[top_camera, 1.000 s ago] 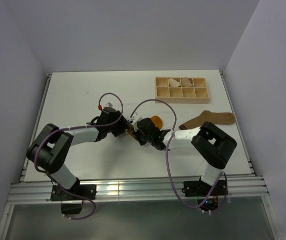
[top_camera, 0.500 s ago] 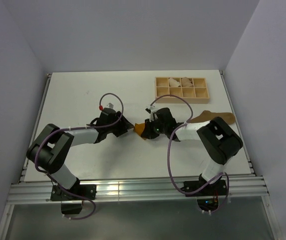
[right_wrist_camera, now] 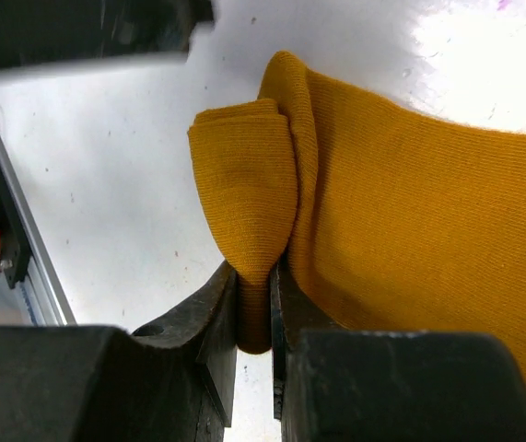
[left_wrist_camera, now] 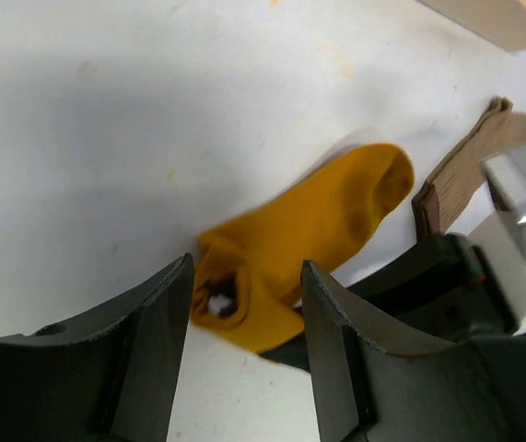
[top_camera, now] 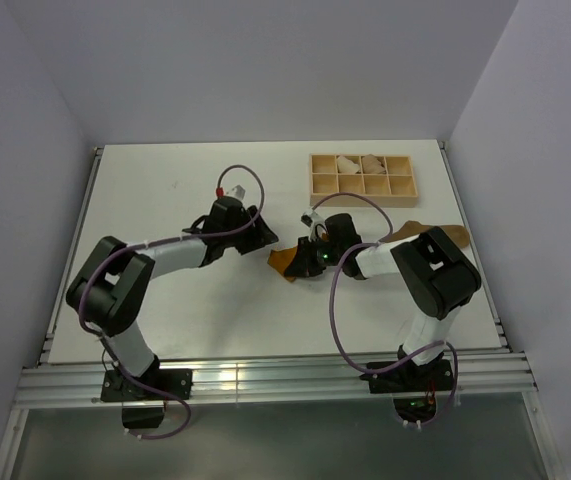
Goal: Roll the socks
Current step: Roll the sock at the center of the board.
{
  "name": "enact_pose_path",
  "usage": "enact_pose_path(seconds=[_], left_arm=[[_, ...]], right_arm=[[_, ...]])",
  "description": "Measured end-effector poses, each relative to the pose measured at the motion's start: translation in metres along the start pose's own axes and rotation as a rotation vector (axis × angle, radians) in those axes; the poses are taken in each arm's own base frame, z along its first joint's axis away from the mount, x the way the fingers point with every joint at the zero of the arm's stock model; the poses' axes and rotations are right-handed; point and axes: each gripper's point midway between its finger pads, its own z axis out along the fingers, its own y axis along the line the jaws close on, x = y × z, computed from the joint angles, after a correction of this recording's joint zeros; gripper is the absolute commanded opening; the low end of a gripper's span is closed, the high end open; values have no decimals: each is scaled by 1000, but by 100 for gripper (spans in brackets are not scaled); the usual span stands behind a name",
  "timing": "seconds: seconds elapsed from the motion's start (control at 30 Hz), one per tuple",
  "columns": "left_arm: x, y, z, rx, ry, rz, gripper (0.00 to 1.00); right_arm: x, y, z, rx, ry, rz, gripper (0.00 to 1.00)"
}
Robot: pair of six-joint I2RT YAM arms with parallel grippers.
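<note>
Our right end effector (right_wrist_camera: 255,308) is pinched almost closed on a folded end of the mustard-orange knitted sock (right_wrist_camera: 410,184), which lies on the white desk (top_camera: 165,200). Our left end effector (left_wrist_camera: 244,276) hangs half-open just above it, holding nothing. We judge the pinch shallow: a tug could slip the fold free and undo the roll. The right wrist view shows that pinch. From the top view we see the flat tan-brown sock (top_camera: 440,236) beside the right arm.

robot lab cell: white table (top_camera: 145,200) w/ plain walls (top_camera: 265,60) (alu rail (top_camera: 265,380) at front).
</note>
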Motion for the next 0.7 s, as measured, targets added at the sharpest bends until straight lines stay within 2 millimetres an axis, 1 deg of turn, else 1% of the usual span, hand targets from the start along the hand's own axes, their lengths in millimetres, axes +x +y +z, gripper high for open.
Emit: enact_pose_path(seconds=[0.1, 0.2, 0.3, 0.37, 0.47, 0.5, 0.7], left_arm=[[-16, -17, 15, 27, 25, 102, 56], [-25, -25, 32, 38, 69, 191, 54], [-21, -24, 48, 44, 131, 250, 51], [-10, -14, 52, 31, 179, 265, 51], [6, 1, 47, 6, 218, 247, 51], [9, 3, 42, 8, 217, 229, 52], [23, 16, -6, -6, 128, 75, 53]], right_arm=[[2, 1, 0, -10, 8, -1, 1], [2, 2, 0, -14, 11, -2, 1], [2, 2, 0, -15, 12, -4, 1], [2, 1, 0, -12, 12, -3, 1], [3, 1, 0, -8, 14, 5, 2], [2, 1, 0, -6, 13, 12, 2], [2, 2, 0, 7, 5, 90, 4]])
